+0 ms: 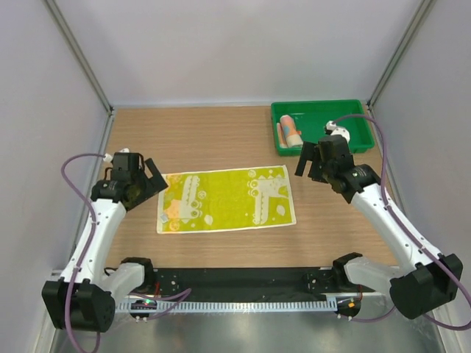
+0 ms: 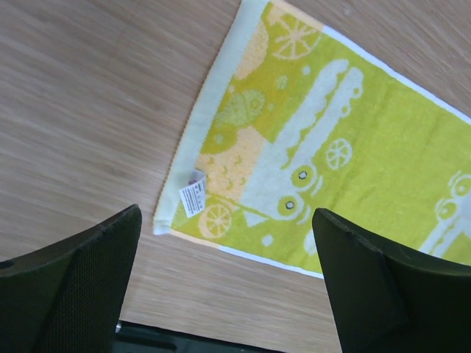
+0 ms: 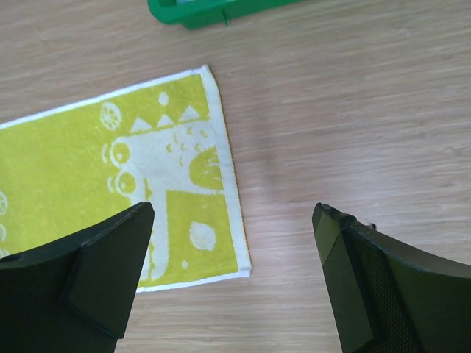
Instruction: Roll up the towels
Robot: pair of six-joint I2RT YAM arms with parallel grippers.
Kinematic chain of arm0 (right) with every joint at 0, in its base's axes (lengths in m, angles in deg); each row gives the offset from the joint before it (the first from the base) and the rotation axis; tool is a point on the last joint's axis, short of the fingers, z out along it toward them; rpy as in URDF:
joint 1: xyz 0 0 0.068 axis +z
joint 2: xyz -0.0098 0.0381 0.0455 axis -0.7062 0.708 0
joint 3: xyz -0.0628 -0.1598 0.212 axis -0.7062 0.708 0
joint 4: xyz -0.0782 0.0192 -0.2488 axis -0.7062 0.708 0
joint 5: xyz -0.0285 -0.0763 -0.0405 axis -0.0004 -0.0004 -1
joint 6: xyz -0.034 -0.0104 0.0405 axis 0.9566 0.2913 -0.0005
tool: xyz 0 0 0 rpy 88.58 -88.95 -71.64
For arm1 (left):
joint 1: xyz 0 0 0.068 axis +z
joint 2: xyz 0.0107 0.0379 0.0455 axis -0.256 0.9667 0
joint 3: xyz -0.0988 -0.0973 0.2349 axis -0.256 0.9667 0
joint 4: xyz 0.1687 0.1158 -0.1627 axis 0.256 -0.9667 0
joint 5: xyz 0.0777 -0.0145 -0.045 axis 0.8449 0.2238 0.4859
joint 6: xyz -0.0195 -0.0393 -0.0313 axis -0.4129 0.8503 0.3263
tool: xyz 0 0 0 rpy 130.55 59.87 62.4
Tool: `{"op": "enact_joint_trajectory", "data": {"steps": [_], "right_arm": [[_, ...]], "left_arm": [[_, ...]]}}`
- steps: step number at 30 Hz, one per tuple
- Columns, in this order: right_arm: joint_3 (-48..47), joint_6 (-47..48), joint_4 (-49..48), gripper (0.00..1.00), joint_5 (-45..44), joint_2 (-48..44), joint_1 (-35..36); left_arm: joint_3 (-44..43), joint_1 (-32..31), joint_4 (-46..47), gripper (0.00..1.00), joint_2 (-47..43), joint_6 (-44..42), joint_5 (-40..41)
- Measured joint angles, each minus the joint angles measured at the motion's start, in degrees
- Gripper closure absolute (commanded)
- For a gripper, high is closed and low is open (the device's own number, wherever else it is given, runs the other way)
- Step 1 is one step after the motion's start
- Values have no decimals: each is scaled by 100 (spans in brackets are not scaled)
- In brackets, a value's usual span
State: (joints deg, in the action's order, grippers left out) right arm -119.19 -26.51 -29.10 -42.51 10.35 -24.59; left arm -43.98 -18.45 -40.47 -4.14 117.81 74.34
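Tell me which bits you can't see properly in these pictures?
- Rolled towel, top view: too small to make out its pattern.
- Yellow towel, left wrist view: its far end is cut off by the right edge of the picture; right wrist view: cut off by the left edge.
- Towel label, left wrist view: the print is too small to read.
- The green tray, right wrist view: mostly cut off by the top edge.

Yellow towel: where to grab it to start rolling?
Probably the left short hem, near its corners. The yellow towel lies flat on the table, so pinch down from above at that edge; the open left gripper hangs over it.
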Motion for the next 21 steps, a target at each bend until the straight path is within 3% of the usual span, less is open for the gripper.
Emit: {"op": "enact_joint_trajectory", "data": {"steps": [9, 16, 21], "right_arm": [[669, -83, 50, 5, 341, -61, 0], [846, -83, -15, 6, 485, -181, 0], [846, -63, -79, 7, 601, -175, 2]], "left_arm": [[1423, 0, -214, 14, -717, 1491, -153], [1740, 2, -98, 46, -708, 2057, -131], [1993, 0, -9, 51, -533, 2223, -76]]}}
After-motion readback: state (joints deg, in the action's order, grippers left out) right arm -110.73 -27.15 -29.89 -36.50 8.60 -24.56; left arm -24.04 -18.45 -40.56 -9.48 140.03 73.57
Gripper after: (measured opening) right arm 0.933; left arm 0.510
